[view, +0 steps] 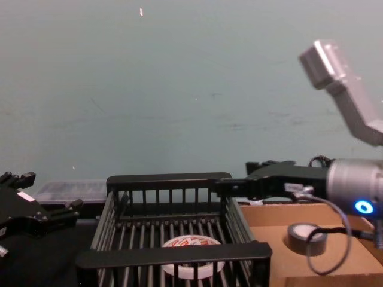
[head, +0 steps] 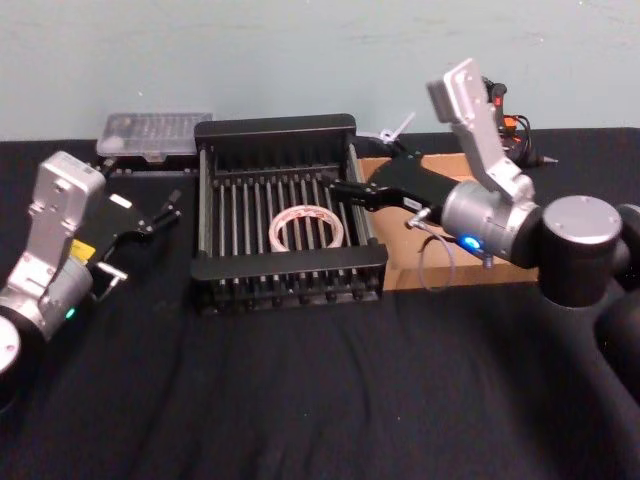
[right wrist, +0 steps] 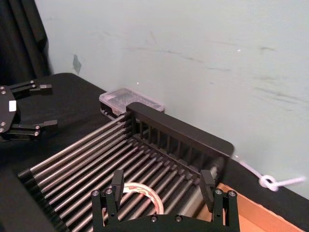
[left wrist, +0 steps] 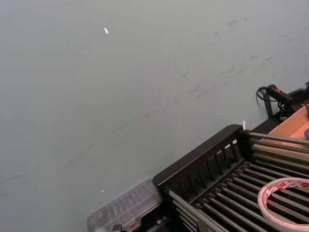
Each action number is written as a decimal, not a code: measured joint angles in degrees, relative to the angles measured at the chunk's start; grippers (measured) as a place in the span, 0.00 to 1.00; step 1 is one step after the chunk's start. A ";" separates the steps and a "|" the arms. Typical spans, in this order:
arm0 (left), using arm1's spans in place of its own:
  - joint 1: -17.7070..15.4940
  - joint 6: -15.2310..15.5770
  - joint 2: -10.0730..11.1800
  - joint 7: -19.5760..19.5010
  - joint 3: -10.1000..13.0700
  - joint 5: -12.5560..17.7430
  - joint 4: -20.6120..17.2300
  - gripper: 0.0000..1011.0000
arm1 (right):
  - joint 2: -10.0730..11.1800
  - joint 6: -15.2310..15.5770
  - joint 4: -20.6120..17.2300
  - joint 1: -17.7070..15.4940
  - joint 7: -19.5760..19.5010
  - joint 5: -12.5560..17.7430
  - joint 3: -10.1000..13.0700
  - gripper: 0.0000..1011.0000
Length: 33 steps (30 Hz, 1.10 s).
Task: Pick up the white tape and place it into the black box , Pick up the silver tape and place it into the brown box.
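The white tape lies flat on the barred bottom of the black box, a little toward the box's right half, and the red print on its core shows plainly in the chest view. Over to the right, the silver tape sits inside the brown box, lying on its flat side with the pale core facing up. The right claw hangs above the black box's right rim, reaching in from over the brown box, and its fingers stand spread apart with nothing between them; the right wrist view looks down past those two fingers to the white ring below. The left claw is out to the left of the black box, above the black bench, and its fingers are also apart and empty. Behind the black box's far left corner sits a clear plastic case, close to the wall.
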 joint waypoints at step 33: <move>0.00 0.00 0.00 0.00 0.00 0.00 0.00 0.99 | 4.76 -8.61 -4.22 -10.38 -12.67 -6.32 9.82 0.99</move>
